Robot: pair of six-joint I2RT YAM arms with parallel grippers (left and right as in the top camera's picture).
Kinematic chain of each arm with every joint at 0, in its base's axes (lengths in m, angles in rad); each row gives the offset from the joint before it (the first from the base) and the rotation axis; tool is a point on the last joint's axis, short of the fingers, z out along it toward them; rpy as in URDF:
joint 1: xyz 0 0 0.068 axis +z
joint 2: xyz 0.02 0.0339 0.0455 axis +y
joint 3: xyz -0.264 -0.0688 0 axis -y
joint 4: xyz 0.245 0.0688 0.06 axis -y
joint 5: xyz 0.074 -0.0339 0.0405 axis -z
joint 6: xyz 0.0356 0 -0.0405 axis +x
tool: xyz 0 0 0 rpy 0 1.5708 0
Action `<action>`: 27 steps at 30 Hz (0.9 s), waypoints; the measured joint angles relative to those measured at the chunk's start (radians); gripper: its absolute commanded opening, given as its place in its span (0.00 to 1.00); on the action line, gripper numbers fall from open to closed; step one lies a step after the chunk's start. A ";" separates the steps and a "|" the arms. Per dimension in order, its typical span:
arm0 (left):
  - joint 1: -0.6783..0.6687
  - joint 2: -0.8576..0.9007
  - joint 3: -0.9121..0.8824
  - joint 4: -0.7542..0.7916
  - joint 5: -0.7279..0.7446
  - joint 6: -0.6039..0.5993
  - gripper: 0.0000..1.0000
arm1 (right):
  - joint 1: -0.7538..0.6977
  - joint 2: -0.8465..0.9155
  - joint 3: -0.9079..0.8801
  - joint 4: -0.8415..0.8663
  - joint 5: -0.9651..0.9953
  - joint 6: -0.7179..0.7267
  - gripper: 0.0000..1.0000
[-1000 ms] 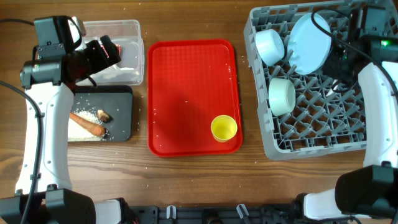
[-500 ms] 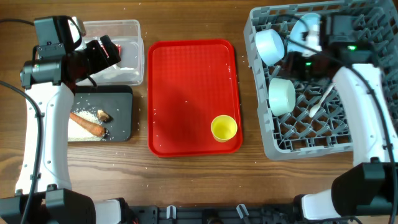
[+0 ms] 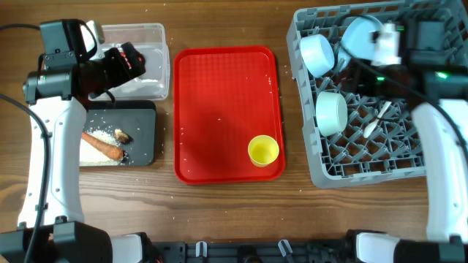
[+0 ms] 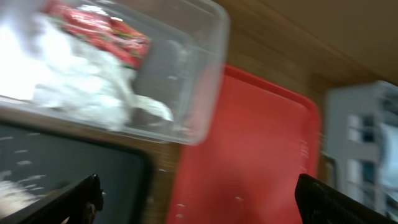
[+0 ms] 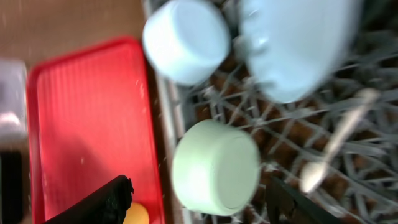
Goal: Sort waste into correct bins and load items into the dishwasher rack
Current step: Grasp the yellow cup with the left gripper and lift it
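Both wrist cams are smeared, so the red snack wrapper (image 4: pixel 102 31) in the clear plastic rectangular tub (image 4: pixel 208 81) looks mushy. Right wrist's bottom edge chops off the small yellow cup (image 5: pixel 137 214). Overhead, the right arm (image 3: pixel 428 33) covers part of the pale blue round plate (image 3: pixel 357 35).

Brown wood-grain table (image 3: pixel 234 208) under even light.

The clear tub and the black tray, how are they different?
The clear tub is see-through with taller walls; the black tray is dark and shallow. The clear tub holds a red wrapper and white napkin; the black tray holds a carrot, rice and a brown lump. Both are rectangular.
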 measured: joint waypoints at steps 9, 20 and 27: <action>-0.609 0.294 0.005 -0.049 0.088 0.114 0.94 | -0.121 -0.035 0.006 -0.016 0.000 0.004 0.74; -0.765 0.441 0.005 -0.089 0.055 0.129 0.04 | -0.121 -0.035 0.006 -0.019 0.000 0.004 0.74; -0.724 0.440 0.019 -0.167 0.009 0.129 0.04 | -0.121 -0.035 0.006 -0.021 -0.027 0.004 0.74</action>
